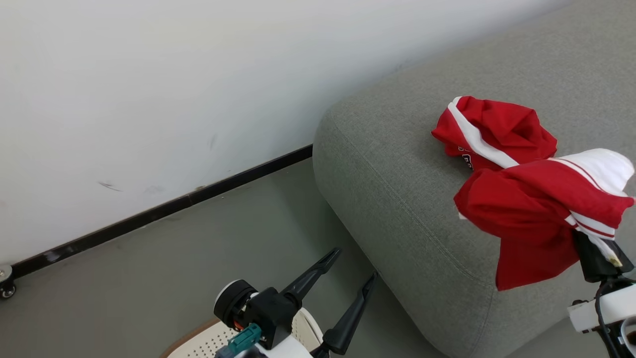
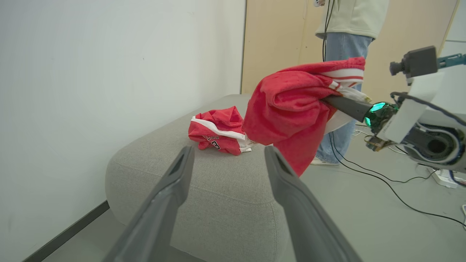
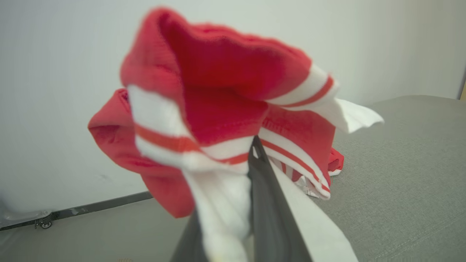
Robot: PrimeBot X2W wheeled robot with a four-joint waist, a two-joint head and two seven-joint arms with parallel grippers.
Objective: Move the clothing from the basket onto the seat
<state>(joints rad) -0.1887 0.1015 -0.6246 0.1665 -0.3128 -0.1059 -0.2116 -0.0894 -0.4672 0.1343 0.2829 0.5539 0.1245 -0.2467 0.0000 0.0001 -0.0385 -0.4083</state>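
Note:
A red garment with white stripes (image 1: 536, 219) hangs in the air over the front edge of the grey seat (image 1: 397, 189), with my right gripper (image 1: 591, 256) shut on it; its fingertips are buried in the cloth. In the right wrist view the same garment (image 3: 218, 109) drapes over my right gripper (image 3: 249, 160). A second red piece, the jersey with lettering (image 1: 497, 132), lies crumpled on the seat top and also shows as the jersey (image 2: 218, 131) beyond my left fingers. My left gripper (image 1: 350, 278) is open and holds nothing, above the cream basket (image 1: 201, 343), whose inside is hidden.
A white wall with a dark baseboard (image 1: 149, 216) runs behind the seat. A person in jeans (image 2: 342, 47) stands past the seat's far side, with black cables (image 2: 382, 182) on the grey floor. A small caster wheel (image 1: 6, 288) sits by the wall.

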